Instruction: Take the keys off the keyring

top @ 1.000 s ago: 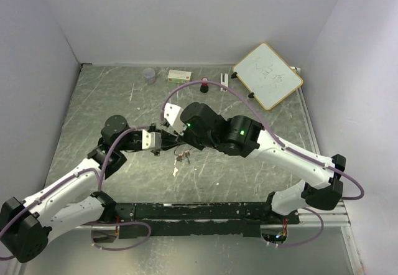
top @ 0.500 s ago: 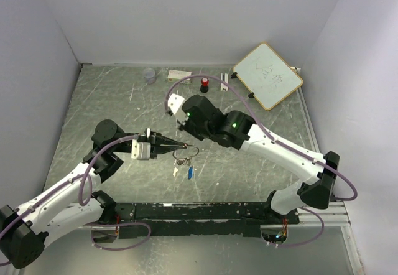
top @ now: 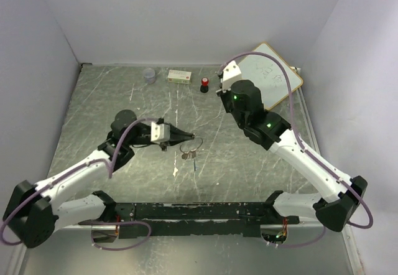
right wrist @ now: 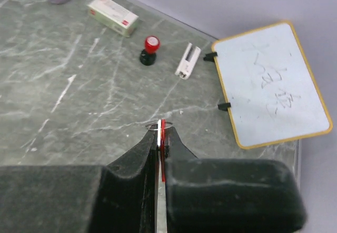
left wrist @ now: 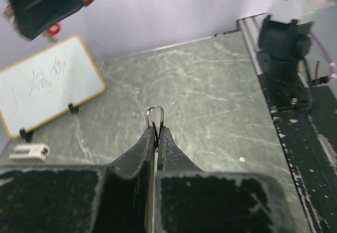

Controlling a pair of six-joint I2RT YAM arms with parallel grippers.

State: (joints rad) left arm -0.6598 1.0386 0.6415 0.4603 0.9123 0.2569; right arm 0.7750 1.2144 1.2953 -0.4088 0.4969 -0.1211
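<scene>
My left gripper (top: 180, 140) is shut on the thin silver keyring (top: 192, 145) and holds it high above the table. The blue-headed key (top: 194, 162) and small silver pieces (top: 185, 155) hang from it. In the left wrist view the ring's loop (left wrist: 155, 115) sticks out past the closed fingertips (left wrist: 166, 136). My right gripper (right wrist: 163, 130) is shut on the red-headed key (right wrist: 164, 134), with a small wire loop (right wrist: 154, 125) at its tip. It is held high at the back right. In the top view its fingers are hidden under the wrist (top: 239, 94).
A whiteboard (top: 280, 82) leans at the back right and shows in the right wrist view (right wrist: 271, 83). A black stamp with a red top (top: 204, 86), a white box (top: 180, 75), a clear cup (top: 149, 74) and a small white piece (right wrist: 188, 60) stand along the back.
My right arm has pulled away from the left gripper and swung up to the back right with the red key. The keyring with the blue key stays in the left gripper.
</scene>
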